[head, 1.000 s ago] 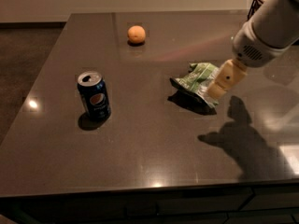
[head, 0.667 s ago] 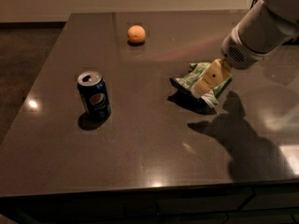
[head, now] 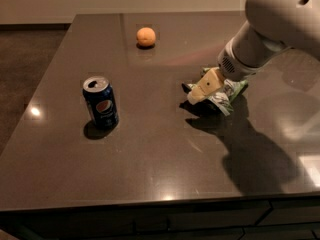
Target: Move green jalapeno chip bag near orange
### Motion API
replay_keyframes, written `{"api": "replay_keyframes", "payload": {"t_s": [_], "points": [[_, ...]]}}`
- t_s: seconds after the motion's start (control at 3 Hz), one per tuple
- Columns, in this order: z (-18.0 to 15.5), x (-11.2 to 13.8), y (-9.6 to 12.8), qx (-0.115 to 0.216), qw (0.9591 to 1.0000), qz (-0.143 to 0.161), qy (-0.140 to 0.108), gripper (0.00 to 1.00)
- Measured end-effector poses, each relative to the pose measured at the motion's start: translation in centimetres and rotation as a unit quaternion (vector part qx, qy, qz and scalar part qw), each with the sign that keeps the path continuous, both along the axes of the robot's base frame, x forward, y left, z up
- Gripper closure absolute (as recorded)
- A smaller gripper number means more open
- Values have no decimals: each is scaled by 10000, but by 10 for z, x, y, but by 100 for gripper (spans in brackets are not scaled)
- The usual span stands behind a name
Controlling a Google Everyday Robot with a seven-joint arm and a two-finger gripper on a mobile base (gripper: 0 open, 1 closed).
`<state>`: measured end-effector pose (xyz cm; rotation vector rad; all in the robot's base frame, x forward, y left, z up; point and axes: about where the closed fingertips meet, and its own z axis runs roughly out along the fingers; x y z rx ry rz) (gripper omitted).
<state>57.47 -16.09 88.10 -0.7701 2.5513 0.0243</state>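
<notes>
The green jalapeno chip bag [head: 228, 92] lies flat on the dark table, right of centre, light green and white with dark edges. My gripper [head: 204, 88] reaches in from the upper right and sits right over the bag's left end, covering much of it. The orange [head: 146, 36] rests on the table at the far side, well to the upper left of the bag and apart from it.
A dark blue Pepsi can [head: 101, 102] stands upright at the left of the table [head: 150, 154]. The white arm [head: 272, 29] fills the upper right corner and casts a large shadow on the table's right front. The table's front edge runs along the bottom.
The arm has swung left and lower, bringing the gripper from the bag's right end across to its left end. The bag, orange and can have not moved.
</notes>
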Motion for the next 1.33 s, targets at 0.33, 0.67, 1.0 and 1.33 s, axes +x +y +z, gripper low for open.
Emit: {"api": "replay_keyframes", "payload": {"t_s": [0.33,0.67,1.0,1.33], "points": [[-9,8,8,13,9998,-192,65,0],[-13,13,12,3,9996,-276,101,16],[-10,22,17,-7,9996,-236,137,55],[-6,26,19,-35,9997,-181,142,78]]}}
